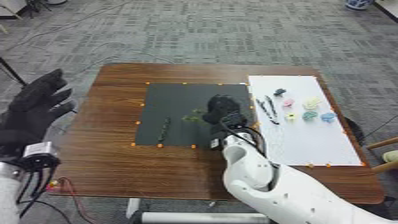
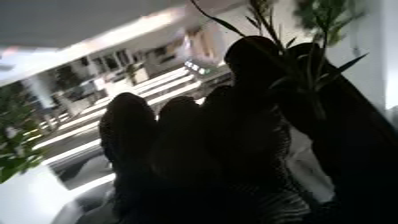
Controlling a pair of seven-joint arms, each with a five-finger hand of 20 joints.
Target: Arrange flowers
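Head view puts the green sprig (image 1: 192, 117) near the centre of the frame, over the black mat (image 1: 178, 97), just beside the right hand (image 1: 224, 107). By the right wrist view, where the glove is very dark, this hand seems to pinch the stem (image 2: 315, 92) between thumb and finger. The left hand (image 1: 34, 107), at the left edge, has straight, spread fingers. Probably the sprig is light and bendy, with fragile leaves; better to hold it low.

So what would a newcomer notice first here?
The right hand in its black glove, over the dark mat, with a green sprig at its fingers. Then the small pastel flowers on the white mat to its right, and the open left hand beyond the table's left edge.
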